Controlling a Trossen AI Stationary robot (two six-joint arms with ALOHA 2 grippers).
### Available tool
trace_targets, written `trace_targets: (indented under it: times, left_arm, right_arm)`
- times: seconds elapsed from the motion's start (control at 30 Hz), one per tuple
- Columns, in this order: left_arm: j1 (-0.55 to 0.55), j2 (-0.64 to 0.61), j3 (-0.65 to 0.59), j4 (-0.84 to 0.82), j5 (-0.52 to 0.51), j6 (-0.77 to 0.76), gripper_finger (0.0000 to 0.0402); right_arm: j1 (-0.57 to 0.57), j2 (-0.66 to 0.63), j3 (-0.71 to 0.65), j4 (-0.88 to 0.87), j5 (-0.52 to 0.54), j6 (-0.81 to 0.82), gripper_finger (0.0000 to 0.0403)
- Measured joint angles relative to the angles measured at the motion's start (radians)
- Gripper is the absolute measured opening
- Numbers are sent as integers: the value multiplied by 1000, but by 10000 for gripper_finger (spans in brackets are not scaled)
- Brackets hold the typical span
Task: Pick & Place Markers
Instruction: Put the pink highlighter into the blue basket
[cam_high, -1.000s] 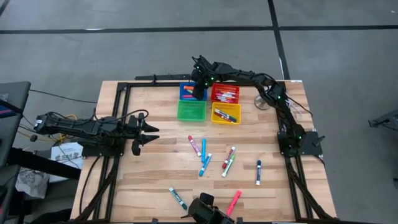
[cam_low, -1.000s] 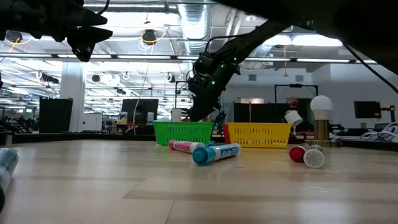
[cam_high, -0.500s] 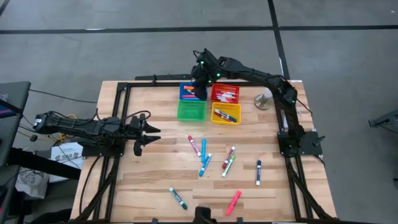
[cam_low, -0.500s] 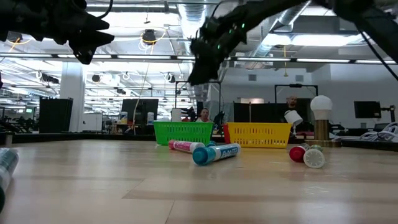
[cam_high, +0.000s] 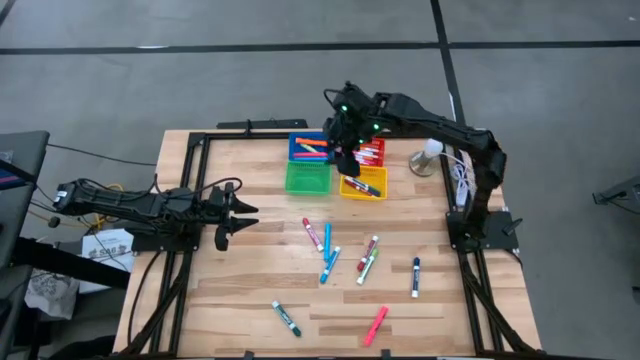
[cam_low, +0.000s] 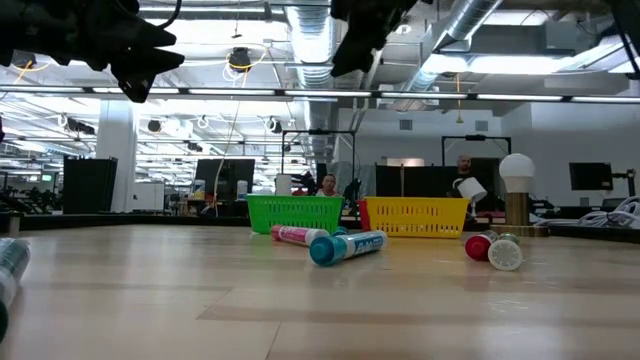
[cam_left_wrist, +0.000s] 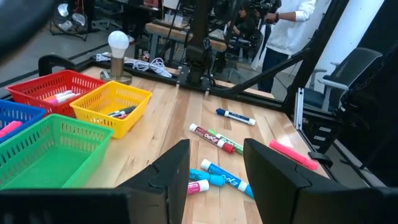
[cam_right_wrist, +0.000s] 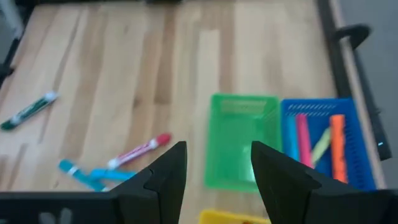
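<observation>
Right claw (cam_high: 347, 160) hangs empty, jaws apart, over the bins (cam_high: 308, 177). Left claw (cam_high: 222, 214) parked, parted, empty. Loose markers (cam_high: 326, 240) lie mid-worktop (cam_high: 250, 280): light, stiff, probably roll-prone; pinch mid-barrel, across the axis.

Green bin (cam_high: 307, 177), blue bin (cam_high: 308, 146), red bin (cam_high: 368, 150), yellow bin (cam_high: 366, 185), pink marker (cam_high: 376, 325), pale wood table (cam_high: 250, 270)

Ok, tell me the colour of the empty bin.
Green, clearest in the right wrist view.
</observation>
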Motion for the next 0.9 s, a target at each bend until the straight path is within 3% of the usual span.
trace_targets:
  times: [0.17,0.47,0.9]
  left_arm:
    - [0,0,0,0,0,0,149]
    - [0,0,0,0,0,0,149]
    - [0,0,0,0,0,0,149]
  right_arm:
    - [39,-89,-136,-9,0,9,170]
    - [116,-356,-559,156,2,164,171]
    - [371,-721,-999,196,3,442,170]
